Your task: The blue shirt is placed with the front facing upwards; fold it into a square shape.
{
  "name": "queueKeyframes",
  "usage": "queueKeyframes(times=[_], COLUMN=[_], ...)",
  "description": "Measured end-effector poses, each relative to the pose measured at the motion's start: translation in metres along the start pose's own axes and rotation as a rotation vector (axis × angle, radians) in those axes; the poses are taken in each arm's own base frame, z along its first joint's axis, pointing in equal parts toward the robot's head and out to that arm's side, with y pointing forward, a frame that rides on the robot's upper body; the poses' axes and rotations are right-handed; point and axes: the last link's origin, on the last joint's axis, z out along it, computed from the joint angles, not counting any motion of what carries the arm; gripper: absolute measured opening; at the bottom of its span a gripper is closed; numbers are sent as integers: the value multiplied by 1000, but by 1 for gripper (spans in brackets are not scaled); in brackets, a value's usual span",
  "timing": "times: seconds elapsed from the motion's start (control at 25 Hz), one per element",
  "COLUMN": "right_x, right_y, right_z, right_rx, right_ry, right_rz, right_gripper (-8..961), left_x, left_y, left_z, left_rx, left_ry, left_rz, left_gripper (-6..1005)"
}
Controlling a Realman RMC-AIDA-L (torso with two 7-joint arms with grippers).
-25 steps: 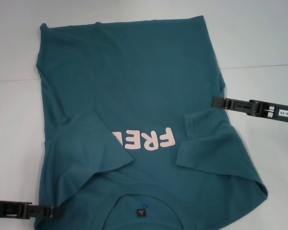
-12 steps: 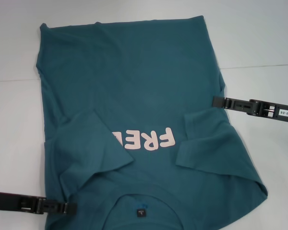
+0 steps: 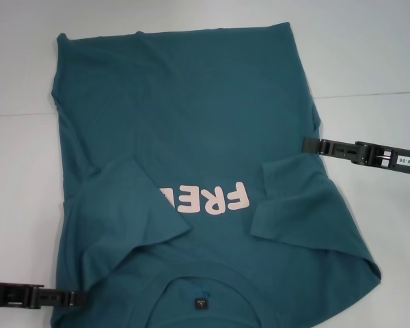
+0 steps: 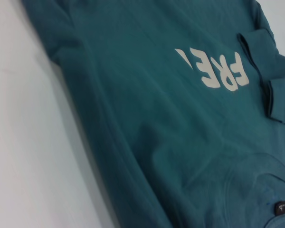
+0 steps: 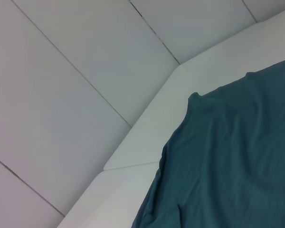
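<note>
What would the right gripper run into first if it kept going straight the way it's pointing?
The right gripper points toward the robot's left, its tip already above the blue shirt's side edge, so it would pass over that edge, well clear of the cloth; what it would run into first beyond that is unclear.

The head view looks forward and down from above onto the white tabletop [image 3: 369, 55], taking in almost the whole blue shirt [image 3: 191, 116], collar nearest the camera, with the left gripper [image 3: 78, 298] at the shirt's near left edge and the right gripper [image 3: 309, 144] at its right edge. The left wrist view sits low and close, looking across the shirt [image 4: 147, 142] at a slant; it shares the pale lettering [image 4: 216, 70] and the black neck tag [image 4: 280, 208] with the head view. The right wrist view looks along the shirt's edge [image 5: 237, 166] toward the tabletop's corner [image 5: 147, 123] and the tiled floor [image 5: 61, 95] beyond.
</note>
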Motion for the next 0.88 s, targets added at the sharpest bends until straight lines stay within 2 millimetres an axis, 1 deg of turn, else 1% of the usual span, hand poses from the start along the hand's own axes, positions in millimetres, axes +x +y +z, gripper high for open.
queueKeyframes(times=[0.16,0.6,0.88], right_x=[0,0,0], right_y=[0,0,0], right_z=[0,0,0], right_rx=[0,0,0], right_ry=[0,0,0], right_rz=[0,0,2], right_gripper=[944,942,944], left_x=[-2,-4,-4], left_y=[-2,-4,0], left_z=[-3,-2,3], left_rx=[2,13,6], left_ry=[6,-12,-43], left_rz=[-17,-26,-13], left_gripper=[887,886,886])
